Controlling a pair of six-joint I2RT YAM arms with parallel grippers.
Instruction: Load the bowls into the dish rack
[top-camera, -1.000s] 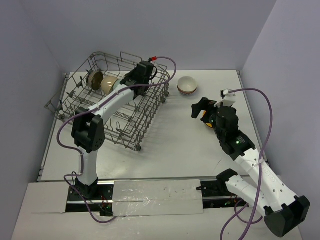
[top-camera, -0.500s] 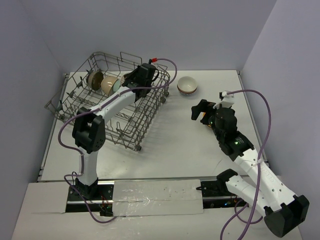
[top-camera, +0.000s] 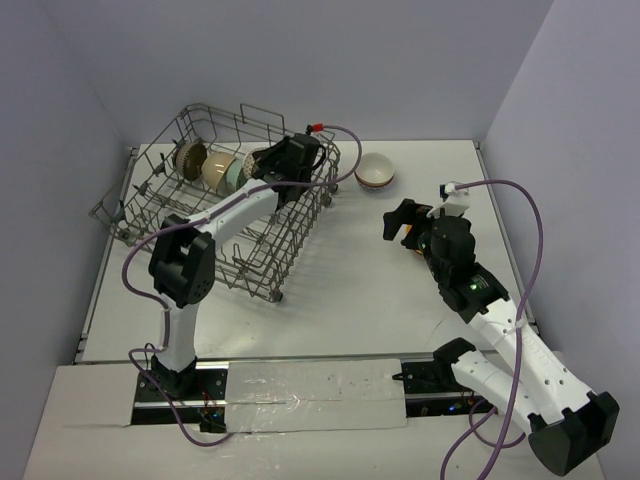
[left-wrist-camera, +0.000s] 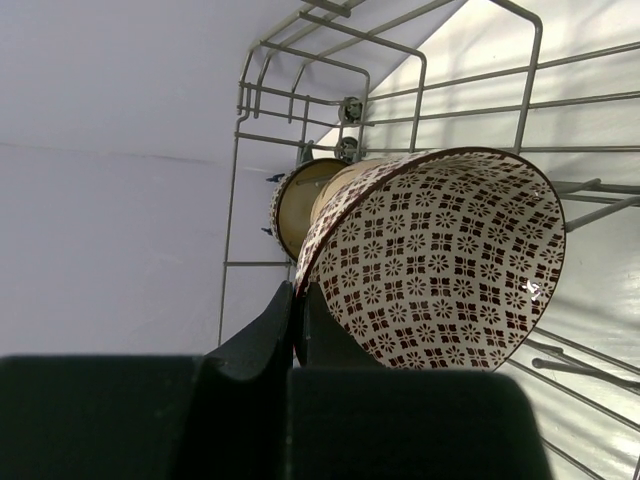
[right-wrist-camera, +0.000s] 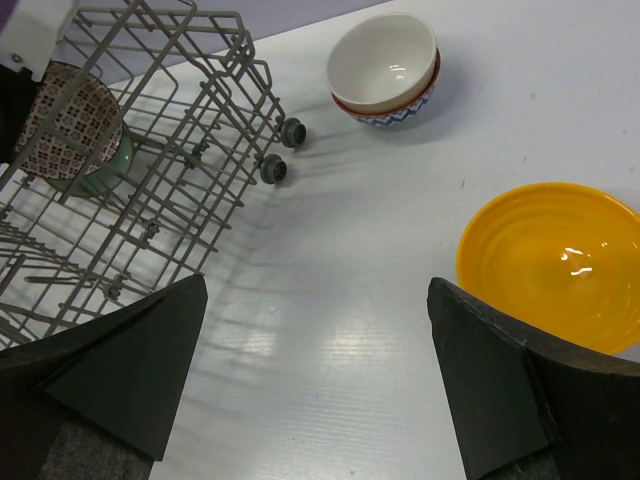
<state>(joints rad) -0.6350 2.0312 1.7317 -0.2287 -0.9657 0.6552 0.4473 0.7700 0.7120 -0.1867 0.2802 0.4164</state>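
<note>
My left gripper (top-camera: 270, 166) is inside the grey wire dish rack (top-camera: 292, 240), shut on the rim of a brown-and-white patterned bowl (left-wrist-camera: 440, 260) held on its side; the gripper also shows in the left wrist view (left-wrist-camera: 298, 300). Behind that bowl in the rack stand a pale green bowl (right-wrist-camera: 103, 168), a cream bowl (top-camera: 217, 168) and a brown patterned one (top-camera: 188, 157). My right gripper (right-wrist-camera: 318, 300) is open and empty above the table, just left of an orange-yellow bowl (right-wrist-camera: 550, 262). A white bowl (right-wrist-camera: 383, 60) sits nested in a blue-patterned bowl (right-wrist-camera: 390, 112) on the table.
The rack (right-wrist-camera: 180, 90) stands at the far left with small wheels (right-wrist-camera: 272, 168) on its right side. Walls close the table at the back and both sides. The two stacked bowls (top-camera: 374, 171) sit at the far middle, right of the rack.
My left gripper has turned slightly, almost in place, with the patterned bowl. My right gripper has barely moved.
</note>
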